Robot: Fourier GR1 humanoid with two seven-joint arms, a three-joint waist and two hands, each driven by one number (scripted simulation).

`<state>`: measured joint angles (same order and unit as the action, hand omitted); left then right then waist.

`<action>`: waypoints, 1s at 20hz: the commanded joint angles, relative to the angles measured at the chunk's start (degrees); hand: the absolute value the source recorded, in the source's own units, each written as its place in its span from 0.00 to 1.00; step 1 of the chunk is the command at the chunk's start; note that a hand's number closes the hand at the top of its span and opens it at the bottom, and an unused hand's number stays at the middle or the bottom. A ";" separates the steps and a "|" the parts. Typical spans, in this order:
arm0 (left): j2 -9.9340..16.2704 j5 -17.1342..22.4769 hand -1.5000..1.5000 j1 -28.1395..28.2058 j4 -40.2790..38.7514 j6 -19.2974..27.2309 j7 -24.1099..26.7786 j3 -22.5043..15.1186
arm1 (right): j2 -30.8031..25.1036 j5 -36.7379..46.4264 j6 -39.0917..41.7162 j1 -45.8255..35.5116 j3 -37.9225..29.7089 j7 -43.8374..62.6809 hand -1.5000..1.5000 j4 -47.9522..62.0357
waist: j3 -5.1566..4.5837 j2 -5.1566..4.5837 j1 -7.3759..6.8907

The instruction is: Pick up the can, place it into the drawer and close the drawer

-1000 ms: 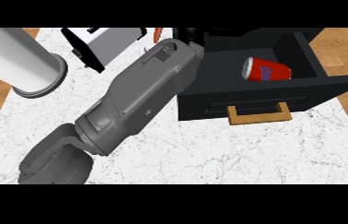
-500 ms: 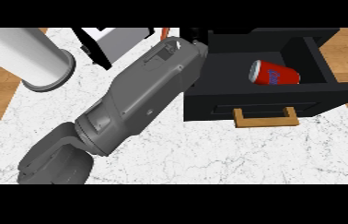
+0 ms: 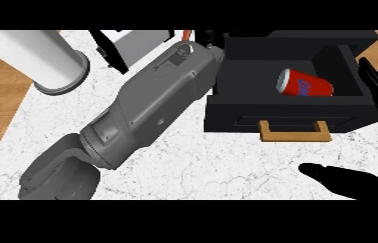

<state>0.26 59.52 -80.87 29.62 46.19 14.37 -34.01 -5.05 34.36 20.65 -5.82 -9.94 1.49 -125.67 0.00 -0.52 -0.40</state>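
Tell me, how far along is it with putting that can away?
Mostly done. The red can already lies on its side inside the open black drawer. Neither hand holds anything that I can see: the right hand shows at the lower right, below the drawer's wooden handle, and the left forearm reaches up beside the drawer, its hand hidden. What is left is pushing the drawer closed.

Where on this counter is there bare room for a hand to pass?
Bare marble lies below the drawer's wooden handle, between the left forearm and the right hand. The top edge is crowded: white cylinder, forearm, open drawer holding the can.
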 commanded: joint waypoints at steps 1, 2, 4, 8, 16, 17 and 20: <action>2.35 -1.18 0.00 -0.13 -1.03 -1.73 -2.37 0.36 | -2.88 8.16 -2.99 -8.48 3.19 -1.21 0.00 9.86 | -0.01 0.05 -0.71; 2.70 -1.35 0.00 -0.73 0.42 -1.47 -3.92 -0.07 | -1.39 12.75 -5.69 -8.05 6.80 -2.22 0.00 12.01 | -0.01 0.19 -1.25; 0.85 -2.14 0.00 0.76 3.26 2.57 -2.84 0.01 | -0.09 16.57 -9.39 -6.86 10.16 -5.25 0.00 16.17 | 0.01 0.51 -1.23; 2.92 -3.71 0.00 1.58 2.45 1.37 -3.27 0.27 | -2.63 20.83 -10.22 -15.94 11.02 -4.41 0.00 26.44 | 0.00 0.34 -0.96; 10.82 -5.85 0.00 4.36 9.82 0.62 -9.71 -0.76 | -4.02 30.07 -20.58 -24.20 11.17 -7.67 0.00 48.22 | 0.02 0.48 -2.04; 11.38 -5.92 0.00 5.71 10.86 0.23 -10.09 -0.18 | -2.62 31.22 -20.36 -26.06 12.38 -5.92 0.00 49.28 | 0.00 0.52 -1.61; 12.30 -7.08 0.00 5.58 10.90 0.64 -10.05 0.49 | -2.14 32.74 -22.70 -32.60 10.81 -5.22 0.00 59.02 | 0.01 0.27 -1.52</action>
<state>10.51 53.80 -75.92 39.26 46.55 5.45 -34.04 -7.97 64.32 -0.18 -31.17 1.29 -5.35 -75.76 0.02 -0.19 -2.26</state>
